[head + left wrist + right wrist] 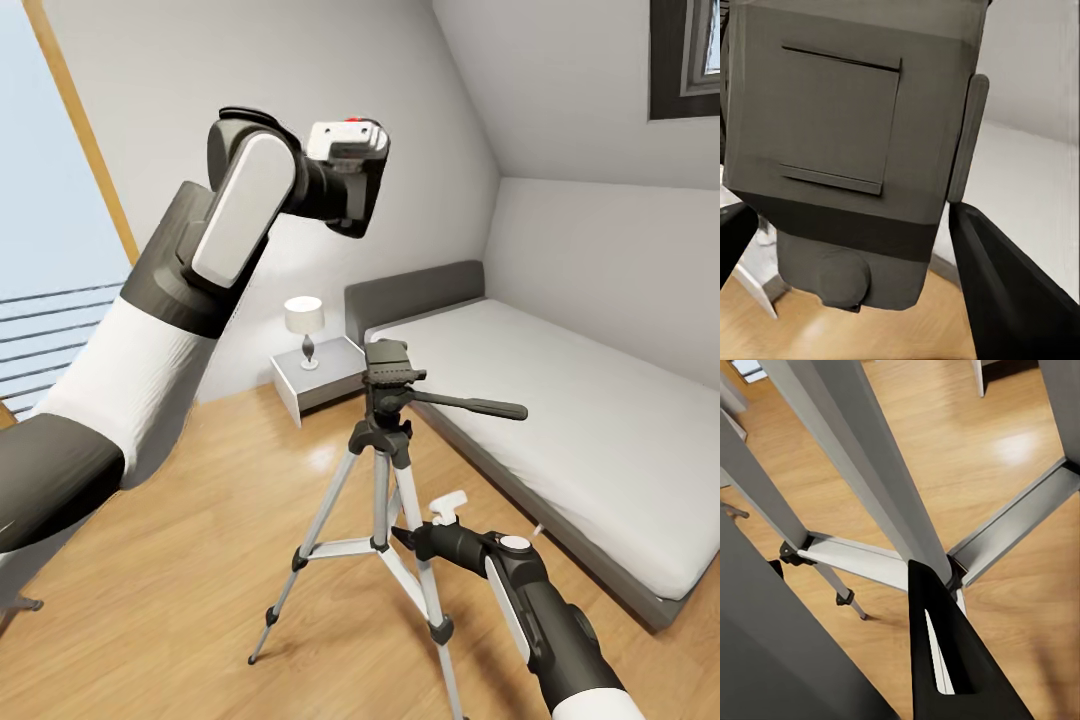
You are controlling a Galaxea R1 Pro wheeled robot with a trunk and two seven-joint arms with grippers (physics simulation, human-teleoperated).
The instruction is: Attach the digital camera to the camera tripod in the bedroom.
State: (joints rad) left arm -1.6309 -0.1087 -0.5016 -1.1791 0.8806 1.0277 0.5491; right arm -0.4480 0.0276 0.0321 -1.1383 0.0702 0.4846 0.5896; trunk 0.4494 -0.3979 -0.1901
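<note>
High at the left of the head view, your left arm is raised and bent, and its left gripper (352, 190) has hold of the digital camera (348, 150), whose red button shows on top, well above the tripod's head. In the left wrist view the camera's dark body (847, 150) sits close against the lens with a dark finger (1012, 292) on each side of it, so the jaws are closed onto it. Below and a little to the right, the camera tripod (385, 470) stands upright on the light wood floor (200, 560), its black pan head bare, its long handle pointing right toward the bed (560, 420). Behind it, a small nightstand (318, 380) with a lamp (304, 330) stands against the upright white wall. At the lower right, your right gripper (420, 535) reaches in among the tripod's silver legs; in the right wrist view a dark finger (945, 660) lies just beside the leg and brace joint (945, 562). Whether that gripper grips the leg or merely sits beside it, I cannot tell.
</note>
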